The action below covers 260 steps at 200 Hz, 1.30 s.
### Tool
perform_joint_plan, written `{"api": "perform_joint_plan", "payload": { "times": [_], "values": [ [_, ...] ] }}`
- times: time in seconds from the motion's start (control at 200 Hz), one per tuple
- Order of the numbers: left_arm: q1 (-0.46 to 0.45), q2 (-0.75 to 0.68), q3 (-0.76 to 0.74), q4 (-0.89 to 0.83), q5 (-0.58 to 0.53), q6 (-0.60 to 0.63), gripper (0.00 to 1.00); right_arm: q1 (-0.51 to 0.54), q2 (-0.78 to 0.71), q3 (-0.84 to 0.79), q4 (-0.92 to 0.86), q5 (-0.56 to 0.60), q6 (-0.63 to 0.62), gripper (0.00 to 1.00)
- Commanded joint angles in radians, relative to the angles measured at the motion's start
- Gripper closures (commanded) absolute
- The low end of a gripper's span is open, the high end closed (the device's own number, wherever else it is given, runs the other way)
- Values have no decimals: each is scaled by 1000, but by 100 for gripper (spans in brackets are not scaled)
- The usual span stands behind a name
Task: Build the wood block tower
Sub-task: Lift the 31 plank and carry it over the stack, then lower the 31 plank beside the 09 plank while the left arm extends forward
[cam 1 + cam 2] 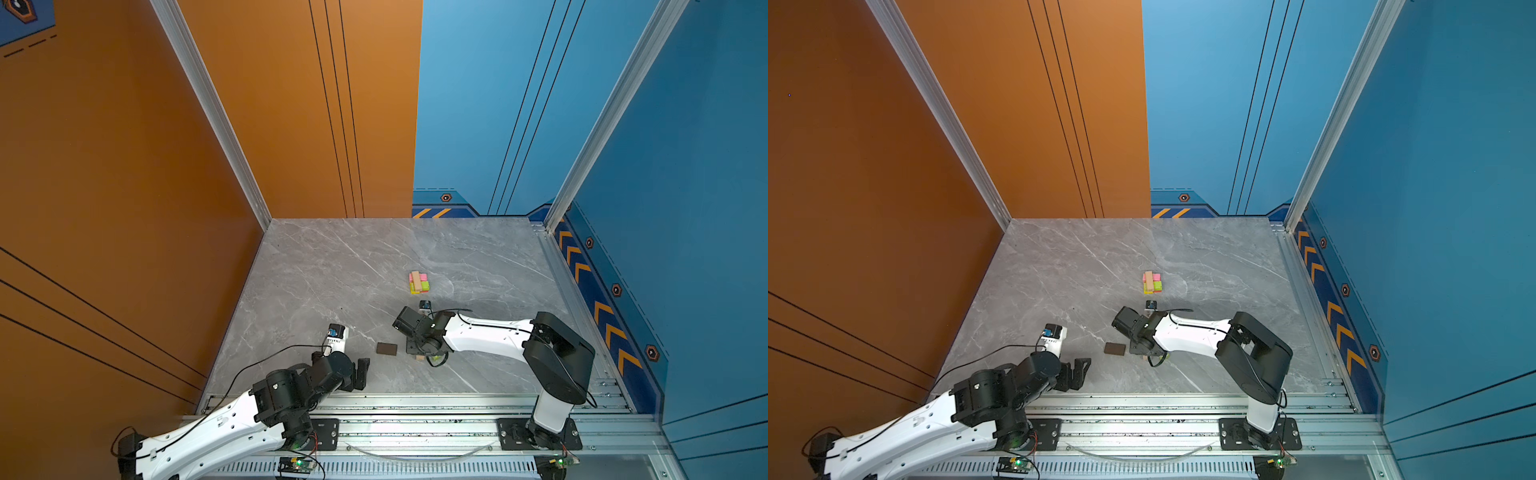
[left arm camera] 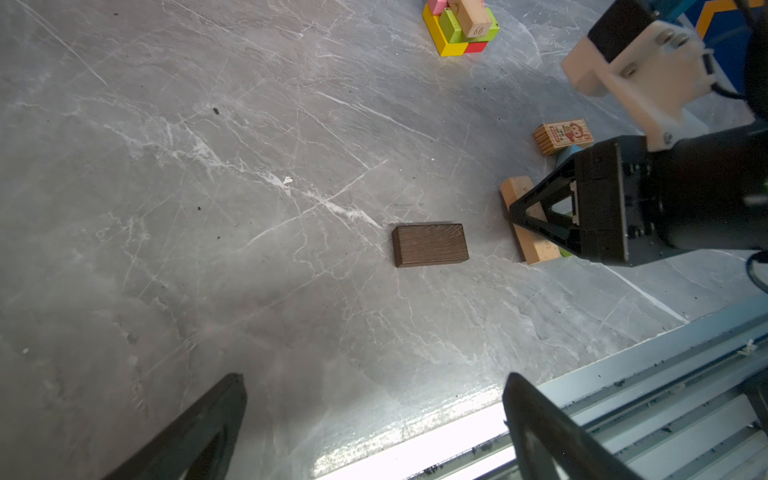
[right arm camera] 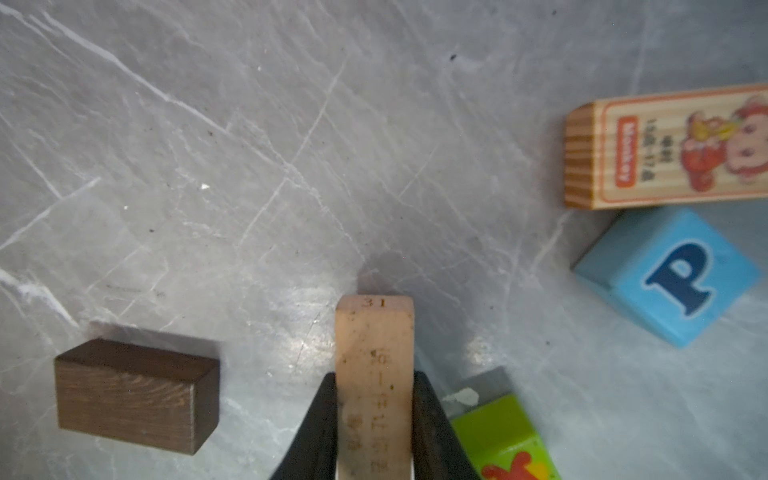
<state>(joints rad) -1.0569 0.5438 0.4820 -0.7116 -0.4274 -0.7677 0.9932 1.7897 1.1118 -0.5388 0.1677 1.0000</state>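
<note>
- Marble tabletop (image 1: 332, 270): the started wood block tower (image 1: 418, 282) stands mid-table, a tan piece on top of the lime, pink, yellow and red ones. It is well apart from the loose blocks near the front rail.
- Left gripper (image 2: 374, 395): jaws wide apart and empty, parked low near the front edge.
- Right gripper (image 3: 374, 386): jaws closed tight on the narrow sides of the tan block (image 3: 374, 328), which looks to be lying on the table.
- Monkey block (image 3: 665, 149), blue P cube (image 3: 669, 274) and dark brown block (image 3: 133, 395): loose, clear of the fingers.
- Green cube (image 3: 498, 440): just beside one finger.
- Risk: the lift could drag or flip the green cube, because it is so close.
- Risk: the long tan block may pivot in the pinch and land skewed.
- Risk: a skewed or hard set-down could shove the top tan piece and topple the stack.
</note>
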Motion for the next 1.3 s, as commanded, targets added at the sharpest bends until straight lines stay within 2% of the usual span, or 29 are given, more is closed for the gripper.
{"api": "perform_joint_plan", "payload": {
  "times": [0.0, 0.556, 0.871, 1.296],
  "values": [
    [20, 23, 49, -7, -24, 26, 2, -36, -27, 21, -12, -30, -58, 77],
    [189, 217, 153, 107, 98, 133, 2, -284, -98, 133, -77, -92, -329, 78],
    [261, 384, 240, 186, 164, 187, 2, -409, 45, 315, -98, -149, -481, 78],
    [295, 541, 348, 231, 184, 227, 2, -466, 233, 528, -117, -237, -552, 78]
  ]
}}
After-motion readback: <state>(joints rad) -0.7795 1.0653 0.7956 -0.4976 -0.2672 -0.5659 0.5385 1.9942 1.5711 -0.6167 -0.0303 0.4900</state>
